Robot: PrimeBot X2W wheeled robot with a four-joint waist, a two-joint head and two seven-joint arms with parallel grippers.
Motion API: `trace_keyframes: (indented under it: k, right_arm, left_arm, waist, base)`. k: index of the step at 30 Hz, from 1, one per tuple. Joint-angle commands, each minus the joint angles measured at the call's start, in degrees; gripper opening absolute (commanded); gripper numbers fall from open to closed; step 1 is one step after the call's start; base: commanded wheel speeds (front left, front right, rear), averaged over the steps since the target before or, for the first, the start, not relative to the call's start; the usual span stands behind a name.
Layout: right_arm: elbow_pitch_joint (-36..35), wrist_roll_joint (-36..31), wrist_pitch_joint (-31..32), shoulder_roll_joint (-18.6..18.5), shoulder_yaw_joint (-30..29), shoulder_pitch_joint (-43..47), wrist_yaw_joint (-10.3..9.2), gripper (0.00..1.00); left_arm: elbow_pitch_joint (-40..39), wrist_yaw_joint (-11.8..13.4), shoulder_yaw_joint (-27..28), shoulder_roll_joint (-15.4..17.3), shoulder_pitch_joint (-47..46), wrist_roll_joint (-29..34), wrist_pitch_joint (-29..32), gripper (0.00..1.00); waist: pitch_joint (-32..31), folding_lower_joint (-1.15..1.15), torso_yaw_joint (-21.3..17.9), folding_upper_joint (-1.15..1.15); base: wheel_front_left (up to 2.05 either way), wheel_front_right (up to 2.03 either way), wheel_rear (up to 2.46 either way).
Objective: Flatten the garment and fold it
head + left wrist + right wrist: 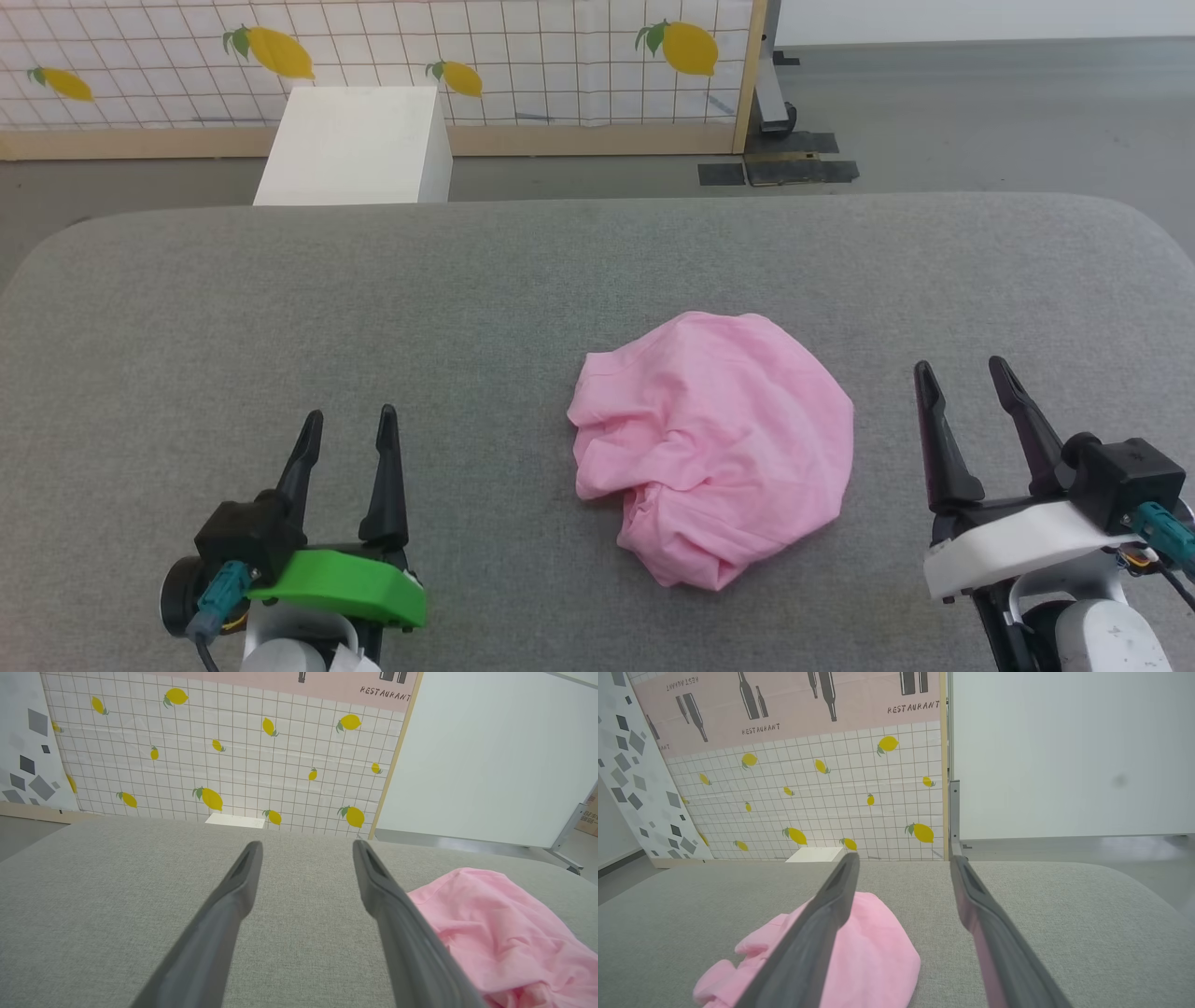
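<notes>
The garment (714, 443) is a crumpled light pink heap lying on the grey padded table (467, 299), a little right of centre; its waistband and label are hidden in the folds. My left gripper (348, 422) hovers open at the lower left, well apart from the cloth. At the lower right my right gripper (962, 371) is open too, just beyond the heap's right edge. The left wrist view has the garment (504, 933) to the right of my open gripper (306, 845). In the right wrist view the garment (873, 956) lies left of my open gripper (903, 857), partly behind one finger.
Beyond the table's far edge stands a white box (359, 140) on the floor, before a lemon-patterned panel (560, 56). A dark metal stand base (780, 159) sits on the floor at the back right. Bare grey tabletop surrounds the garment on all sides.
</notes>
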Motion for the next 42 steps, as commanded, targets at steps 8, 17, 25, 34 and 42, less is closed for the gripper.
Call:
trace_keyframes:
  k: [8,17,25,34,42]
  right_arm:
    - [0.2,0.1,-0.4,0.0,0.0,0.2,-0.09,1.00]
    - [0.5,0.2,-0.6,0.0,0.1,0.0,-0.09,1.00]
    - [0.3,0.3,-0.7,0.0,0.3,-0.3,-0.09,1.00]
    - [0.7,0.6,-0.9,0.0,0.7,-0.6,-0.09,1.00]
    - [1.1,0.6,-1.0,0.0,0.7,-0.4,-0.09,1.00]
  left_arm:
    - [0.2,-0.5,0.3,-0.5,0.8,0.7,-0.2,1.00]
    - [0.5,-0.7,0.4,-0.6,0.5,0.9,-0.2,1.00]
    - [0.6,-1.5,-5.8,-0.6,-3.9,-0.1,-0.2,1.00]
    - [6.8,-2.9,-29.3,-0.6,-13.9,-1.4,8.9,1.00]
    - [13.6,-3.0,-44.1,2.5,-20.2,-5.8,25.5,1.00]
  waist:
    - [0.2,0.00,-0.1,0.00]
    - [0.5,0.00,-0.2,0.00]
    - [1.3,0.00,-1.1,0.00]
    - [1.9,0.00,-3.8,0.00]
    - [1.8,0.00,-6.1,0.00]
  base:
    - [0.00,0.00,0.00]
    - [0.00,0.00,0.00]
    - [0.00,0.00,0.00]
    - [0.00,0.00,0.00]
    - [0.00,0.00,0.00]
